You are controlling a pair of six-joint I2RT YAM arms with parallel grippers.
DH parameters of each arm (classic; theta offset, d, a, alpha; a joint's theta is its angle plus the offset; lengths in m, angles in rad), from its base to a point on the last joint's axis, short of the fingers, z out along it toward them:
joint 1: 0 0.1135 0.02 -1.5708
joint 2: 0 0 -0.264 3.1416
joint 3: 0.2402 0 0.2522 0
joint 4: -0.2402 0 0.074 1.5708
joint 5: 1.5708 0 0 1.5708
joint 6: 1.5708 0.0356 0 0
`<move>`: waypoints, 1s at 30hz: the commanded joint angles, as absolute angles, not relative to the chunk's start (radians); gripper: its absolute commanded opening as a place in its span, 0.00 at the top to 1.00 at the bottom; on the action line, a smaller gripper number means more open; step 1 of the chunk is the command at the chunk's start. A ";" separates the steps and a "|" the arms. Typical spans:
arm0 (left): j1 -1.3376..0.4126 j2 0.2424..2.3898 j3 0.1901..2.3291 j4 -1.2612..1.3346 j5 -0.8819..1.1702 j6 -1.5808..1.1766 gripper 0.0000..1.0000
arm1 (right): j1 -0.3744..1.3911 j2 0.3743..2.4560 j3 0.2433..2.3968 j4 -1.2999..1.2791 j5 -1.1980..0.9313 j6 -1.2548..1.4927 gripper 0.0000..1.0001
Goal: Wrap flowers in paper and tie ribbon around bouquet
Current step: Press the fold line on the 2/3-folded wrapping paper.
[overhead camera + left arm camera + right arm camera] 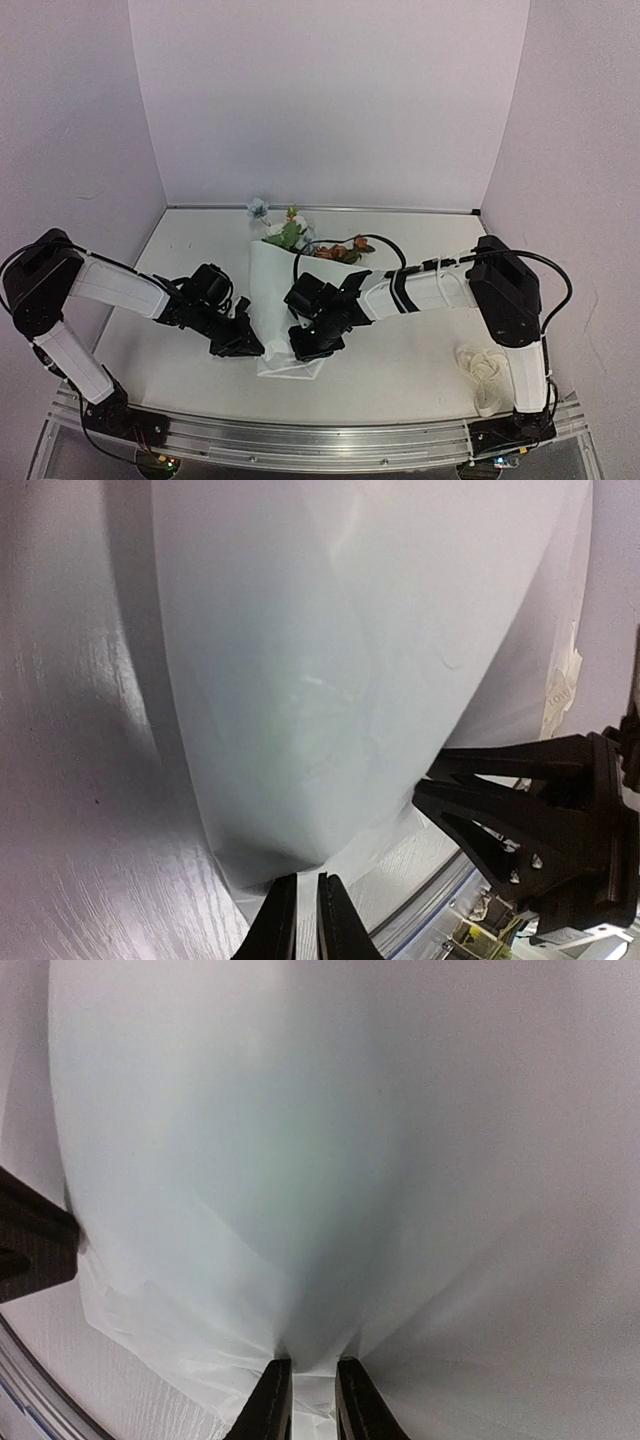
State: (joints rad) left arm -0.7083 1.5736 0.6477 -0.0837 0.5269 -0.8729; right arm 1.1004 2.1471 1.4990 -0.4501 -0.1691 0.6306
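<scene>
The white paper (272, 305) lies folded into a cone around the flowers (290, 235), whose blue-white and rust blooms and green leaves stick out at its far end. My left gripper (245, 345) is at the cone's near left edge. In the left wrist view its fingertips (303, 878) stand a narrow slit apart just below the paper's (330, 680) rounded fold. My right gripper (305, 345) is on the cone's near right side. In the right wrist view (313, 1362) it is shut on gathered paper (300, 1160), with creases running into its tips. The ribbon (482, 372) lies bunched at the near right.
The right arm (430, 285) stretches across the table from the right, a black cable looping over it. White walls close the back and sides. A metal rail (320, 440) runs along the near edge. The right gripper's black body (530, 830) shows in the left wrist view.
</scene>
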 commanded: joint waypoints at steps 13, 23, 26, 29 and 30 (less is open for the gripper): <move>-0.509 1.752 0.714 0.078 0.614 -0.953 0.77 | 1.109 2.177 1.468 -0.574 -0.172 0.600 0.82; -0.509 1.591 0.711 0.010 0.656 -0.845 0.78 | 1.108 2.144 1.386 -0.574 -0.177 0.578 0.82; -0.572 1.543 0.710 -0.029 0.646 -0.829 0.79 | 1.107 2.098 1.322 -0.574 -0.184 0.554 0.82; -0.636 1.521 0.714 -0.029 0.626 -0.854 0.81 | 1.105 2.047 1.246 -0.574 -0.187 0.533 0.83; -0.655 1.522 0.719 -0.024 0.625 -0.862 0.81 | 1.101 2.030 1.215 -0.572 -0.188 0.528 0.83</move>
State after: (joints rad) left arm -0.5842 1.5579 0.7052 0.0020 0.6480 -0.8693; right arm 1.1007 2.0533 1.3478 -0.4126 -0.1864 0.5682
